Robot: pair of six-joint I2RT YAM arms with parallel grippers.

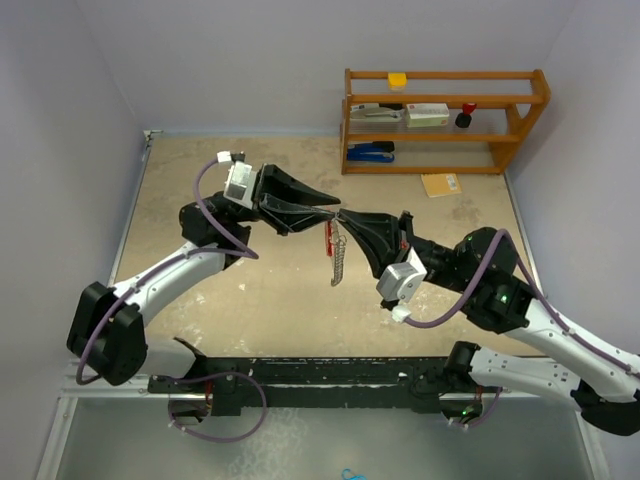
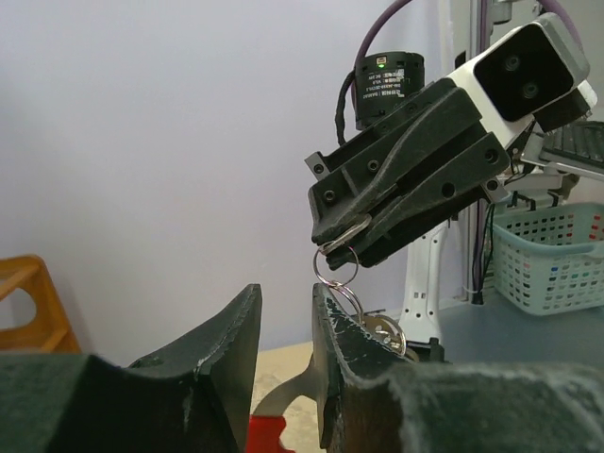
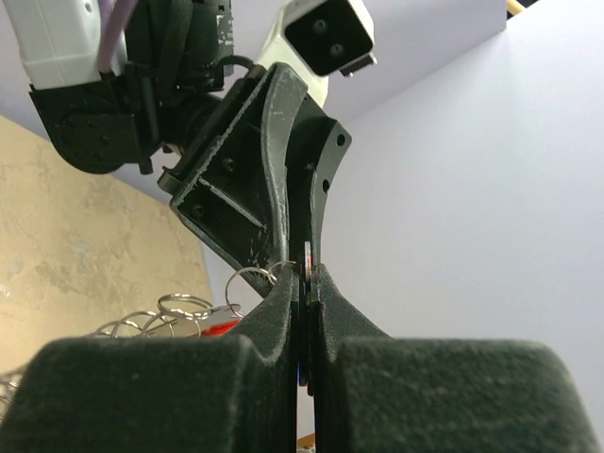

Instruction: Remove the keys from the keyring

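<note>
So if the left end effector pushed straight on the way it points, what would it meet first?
Probably the right end effector, nearly tip to tip ahead, shut on a ring of the keyring; depth unclear.

I count two arms [image 1: 165, 280] and one keyring [image 1: 337, 255]. There's one shelf [image 1: 450, 74], two staplers [image 1: 372, 152], one yellow block [image 1: 398, 80]. One basket [image 2: 552, 260] too.

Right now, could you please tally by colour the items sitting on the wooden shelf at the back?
Yellow: 1, the block
White or pale grey: 2, the pale stapler and the box
Red and black: 1, the small item
Blue: 1, the blue stapler
Total: 5
</note>
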